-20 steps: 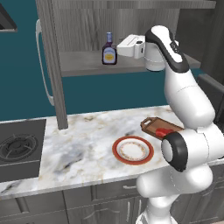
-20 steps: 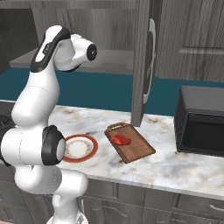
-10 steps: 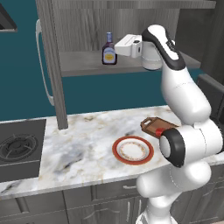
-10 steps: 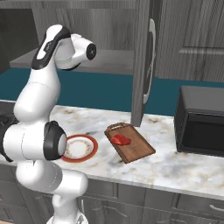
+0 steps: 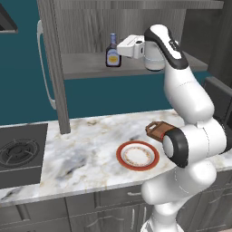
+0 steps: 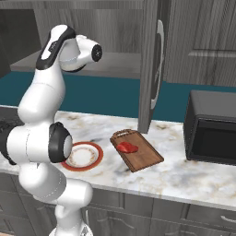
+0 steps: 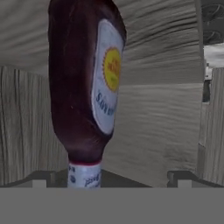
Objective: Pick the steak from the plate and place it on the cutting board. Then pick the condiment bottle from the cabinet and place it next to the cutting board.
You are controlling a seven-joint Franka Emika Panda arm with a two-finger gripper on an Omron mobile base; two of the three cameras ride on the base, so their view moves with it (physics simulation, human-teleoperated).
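Gripper [image 5: 118, 47] is spread wide, just beside the condiment bottle [image 5: 113, 51] on the cabinet [image 5: 136, 27] shelf. Risk: the bottle sits off-centre between the fingertips (closer to one), so closing could tip it.

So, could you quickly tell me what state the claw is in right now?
Claw: open, holding nothing, reaching toward the sauce bottle on the cabinet shelf.

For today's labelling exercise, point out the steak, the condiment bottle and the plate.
steak [image 6: 127, 147], right base view, middle of the meat.
condiment bottle [image 5: 113, 55], left base view, its label.
plate [image 5: 121, 155], left base view, red-orange rim.
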